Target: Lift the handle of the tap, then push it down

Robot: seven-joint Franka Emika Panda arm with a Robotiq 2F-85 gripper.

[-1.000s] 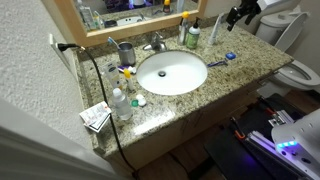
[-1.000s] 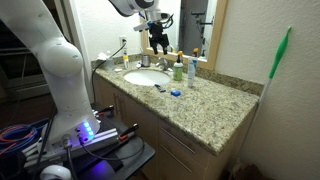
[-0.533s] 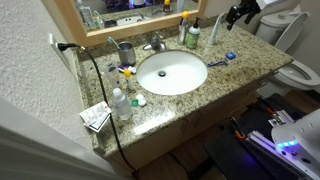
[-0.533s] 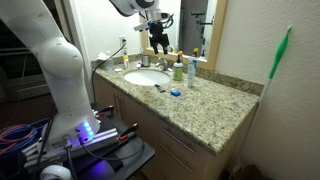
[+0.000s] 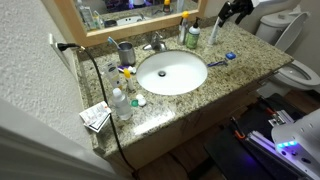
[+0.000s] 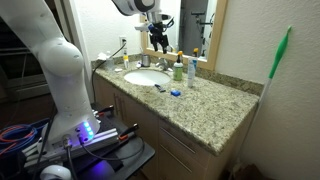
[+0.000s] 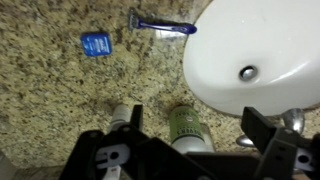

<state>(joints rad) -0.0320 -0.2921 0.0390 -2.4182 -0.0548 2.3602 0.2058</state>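
The handle [image 5: 158,39] tops the tap [image 5: 154,46] at the upper middle of an exterior view, just behind the white basin [image 5: 155,76]; its tilt is too small to read; I judge neither the lift nor the push-down begun, since my gripper [image 5: 231,12] hangs at the upper right, well apart from it; in the wrist view its jaws stand spread, holding nothing, over a green-labelled bottle [image 7: 186,128]; no label is legible.

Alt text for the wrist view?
Open tool hangs over a speckled granite counter, two bottles under it. White basin with drain fills the upper right, chrome tap at right edge. Blue razor and small blue packet lie nearby.
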